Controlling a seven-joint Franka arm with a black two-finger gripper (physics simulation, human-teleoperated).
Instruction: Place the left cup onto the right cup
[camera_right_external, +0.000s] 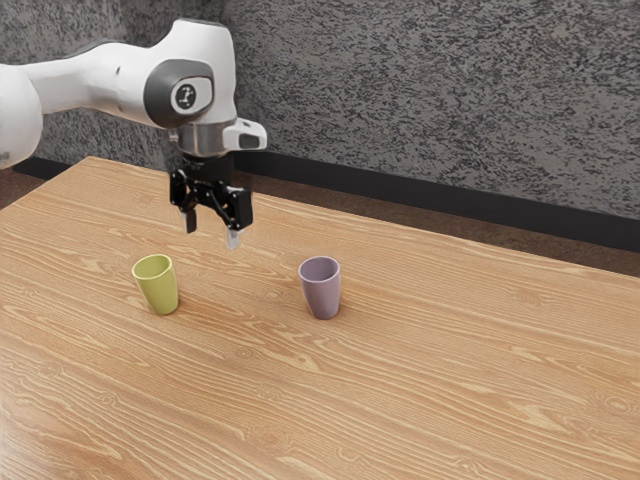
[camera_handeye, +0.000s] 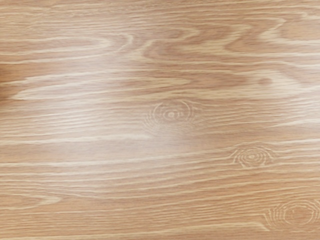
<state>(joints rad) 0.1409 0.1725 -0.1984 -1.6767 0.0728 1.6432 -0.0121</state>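
Claw: open, fingers apart, holding nothing, pointing down, up in the air over the counter.
Claw's place: behind the two cups, nearer the green one, touching neither.
Arm: white, coming in from the exterior view's left.
Green cup: upright on the counter, mouth up, at the exterior view's left, a little in front of the claw and lower down.
Purple cup: upright on the counter, mouth up, at the exterior view's middle, well apart from the green cup.
Under the hand: light-brown wood with wavy lines and round knots in the wrist view.
Wall: grey and speckled, behind the counter, with a dark strip along its foot.
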